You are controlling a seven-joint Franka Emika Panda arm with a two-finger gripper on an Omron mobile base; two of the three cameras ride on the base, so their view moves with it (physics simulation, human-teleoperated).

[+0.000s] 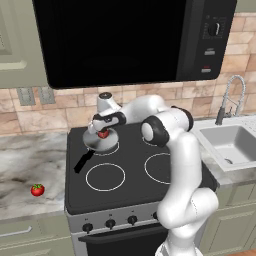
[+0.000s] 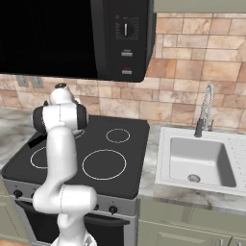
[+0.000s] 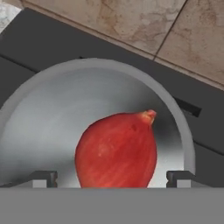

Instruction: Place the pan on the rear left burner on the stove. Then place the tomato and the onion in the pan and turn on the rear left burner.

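Gripper [image 3: 112, 177]: fingers spread wide apart, one on each side of the onion, so it grips nothing.
Onion [image 3: 117, 150]: it lies inside the pan, under the hand; I judge it is just let go there.
Pan [image 1: 99, 141]: it sits on the rear left burner [image 1: 115, 149] of the stove [image 1: 135, 187], black handle toward the front left.
Tomato [image 1: 37, 189]: on the counter [image 1: 30, 165] left of the stove, well apart from the pan; probably next to fetch.
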